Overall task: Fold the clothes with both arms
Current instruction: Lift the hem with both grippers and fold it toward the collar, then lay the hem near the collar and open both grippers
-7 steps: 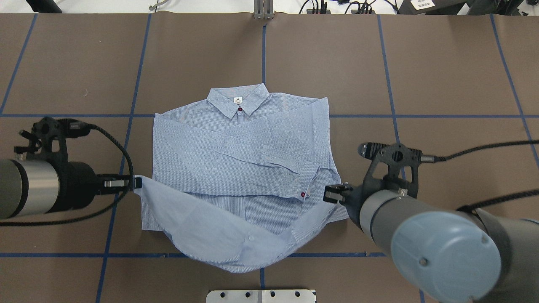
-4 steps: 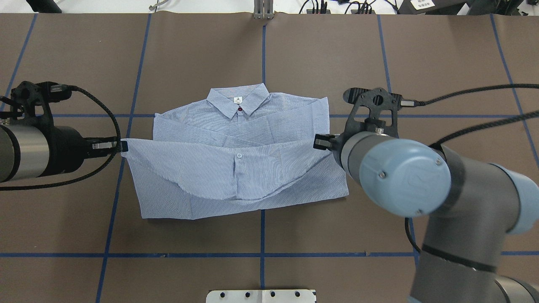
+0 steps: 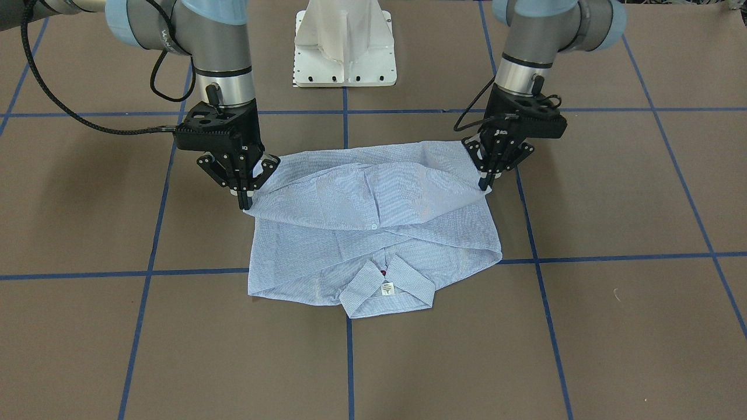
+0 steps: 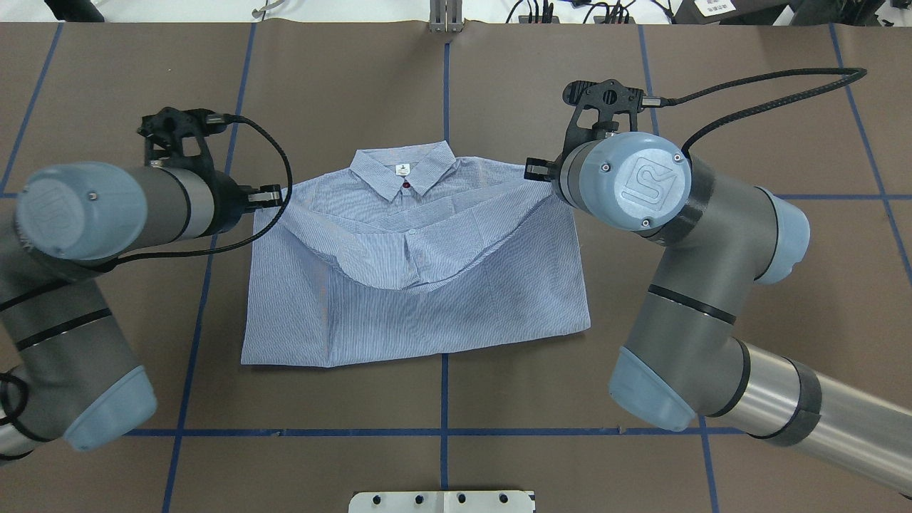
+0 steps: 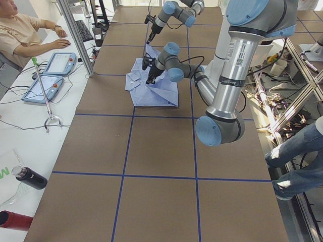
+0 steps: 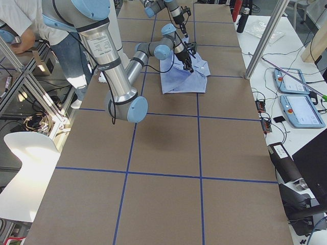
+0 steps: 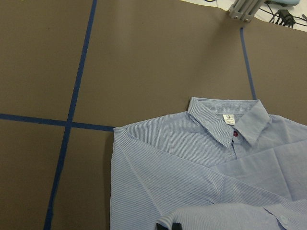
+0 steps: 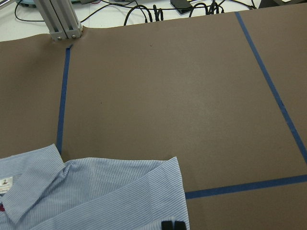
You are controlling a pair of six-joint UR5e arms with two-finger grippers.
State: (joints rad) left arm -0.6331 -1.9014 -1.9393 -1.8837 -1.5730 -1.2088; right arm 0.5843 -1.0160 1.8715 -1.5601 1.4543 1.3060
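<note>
The light blue striped shirt (image 4: pixel 427 313) lies on the brown table with its collar (image 4: pixel 403 169) at the far side. Its lower half is lifted and doubled over toward the collar, sagging in the middle (image 3: pixel 373 224). My left gripper (image 4: pixel 278 194) is shut on the left corner of the raised hem, also seen in the front view (image 3: pixel 484 185). My right gripper (image 4: pixel 531 171) is shut on the right corner (image 3: pixel 245 201). Both hang a little above the shoulders. In the wrist views the fingertips (image 7: pixel 169 225) (image 8: pixel 172 224) pinch cloth at the bottom edge.
Blue tape lines (image 4: pixel 445 78) cross the brown table. The white pedestal base (image 3: pixel 345 44) stands at the robot's side. An aluminium post (image 4: pixel 445 18) and cables sit at the far edge. A seated person (image 5: pixel 20 35) and tablets (image 5: pixel 48 80) are beside the table.
Both grippers carried the hem away from the robot toward the collar. The lower half now covers the folded sleeves, and the arms have stretched further over the table.
</note>
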